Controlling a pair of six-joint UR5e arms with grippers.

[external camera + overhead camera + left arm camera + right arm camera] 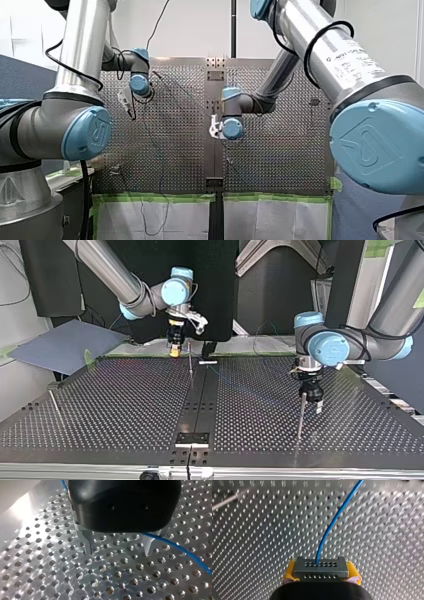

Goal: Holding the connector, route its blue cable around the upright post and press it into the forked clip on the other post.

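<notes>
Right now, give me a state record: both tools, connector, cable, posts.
right tool: shut on connector, yellow pads either side
left tool: open, nothing between its metal fingers, low over perforated table
blue cable: leaves connector ahead, passes beside one left tool finger
post near right tool: upright
post near left tool: upright
forked clip: cannot tell which post carries it
routing: no wrap around either post visible
</notes>
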